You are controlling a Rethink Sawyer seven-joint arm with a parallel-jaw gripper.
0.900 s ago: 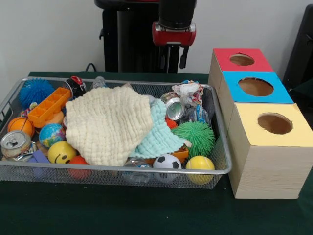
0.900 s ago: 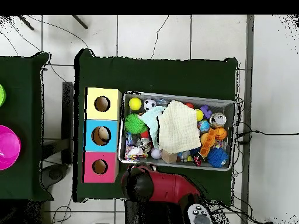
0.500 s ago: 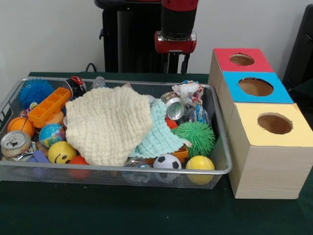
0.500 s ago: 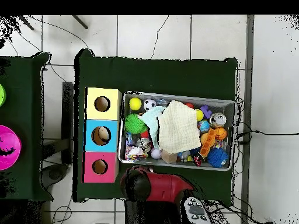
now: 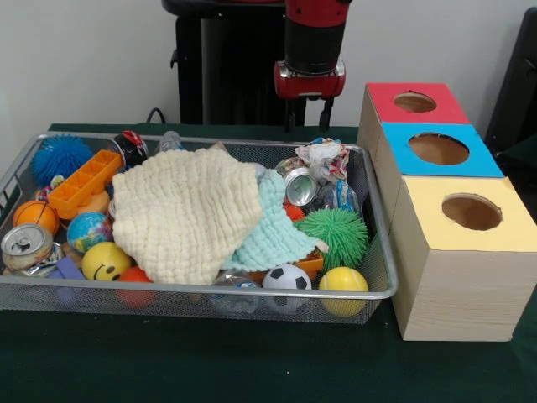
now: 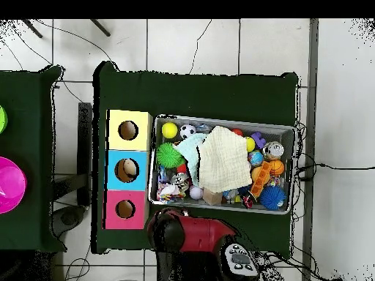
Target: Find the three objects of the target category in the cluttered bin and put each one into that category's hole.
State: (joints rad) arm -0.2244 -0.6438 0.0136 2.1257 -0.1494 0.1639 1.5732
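Note:
The wire mesh bin (image 5: 210, 290) is full of clutter; it also shows in the overhead view (image 6: 289, 130). A crumpled white and red wrapper (image 5: 323, 158) lies at its far right corner, with a bluish shiny wrapper (image 5: 340, 196) just in front. In the overhead view the wrappers (image 6: 170, 192) sit at the bin's lower left. The yellow-surround hole (image 5: 471, 211) is in the nearest wooden box (image 6: 128, 130). My gripper (image 5: 308, 116) hangs open and empty behind the bin's far rim, above the white wrapper. In the overhead view the arm's head (image 6: 167, 230) hides it.
A cream cloth (image 5: 186, 214) and a mint cloth (image 5: 270, 227) cover the bin's middle. Silver cans (image 5: 300, 186), a green spiky ball (image 5: 334, 235), several balls and an orange tray (image 5: 82, 180) surround them. The blue-surround (image 5: 438, 149) and red-surround (image 5: 414, 102) holes lie behind the yellow one.
My gripper has moved right in the front view, towards the boxes, and come down a little. It stays open and empty. Nothing in the bin has moved.

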